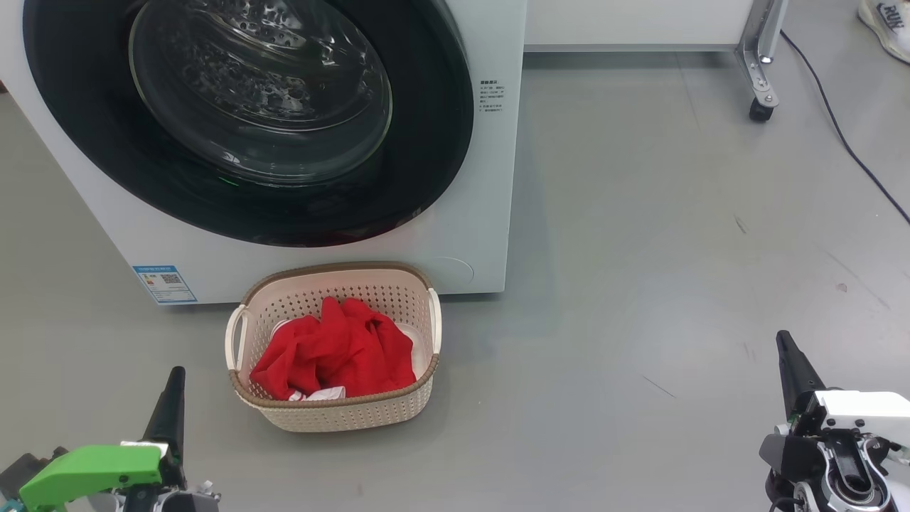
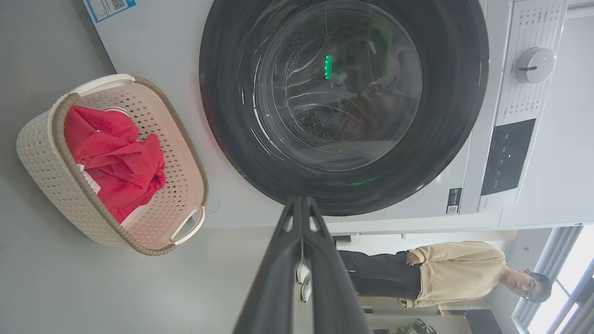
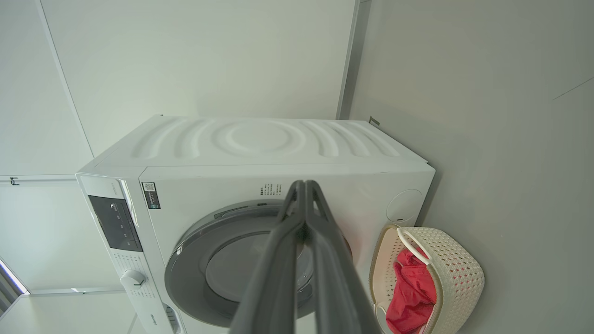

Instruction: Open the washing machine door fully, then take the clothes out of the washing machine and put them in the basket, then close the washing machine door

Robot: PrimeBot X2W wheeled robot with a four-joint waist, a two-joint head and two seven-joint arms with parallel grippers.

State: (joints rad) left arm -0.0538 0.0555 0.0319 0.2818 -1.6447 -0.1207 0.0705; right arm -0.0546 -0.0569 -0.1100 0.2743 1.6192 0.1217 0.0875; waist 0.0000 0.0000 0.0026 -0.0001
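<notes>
The washing machine door [image 1: 249, 121] sits shut against the white washing machine [image 1: 490, 213], its black rim and glass bowl facing me. On the floor in front stands the cream basket [image 1: 334, 416] with the red garment [image 1: 338, 352] piled inside and a bit of the white striped garment [image 1: 323, 393] at its front. My left gripper [image 1: 174, 377] is shut at the lower left, left of the basket, holding nothing. My right gripper [image 1: 783, 341] is shut at the lower right, far from the basket. The wrist views show the door [image 2: 343, 102], the basket [image 2: 41, 157], the clothes [image 2: 111, 157], and both pairs of fingertips [image 2: 300, 199] [image 3: 304, 183] together.
A person [image 2: 445, 273] in a cream top stands beyond the machine in the left wrist view. A wheeled metal leg [image 1: 761, 64] and a black cable [image 1: 846, 142] lie at the back right, with a shoe [image 1: 885, 25] in the corner. Grey floor [image 1: 640, 284] spreads to the right of the basket.
</notes>
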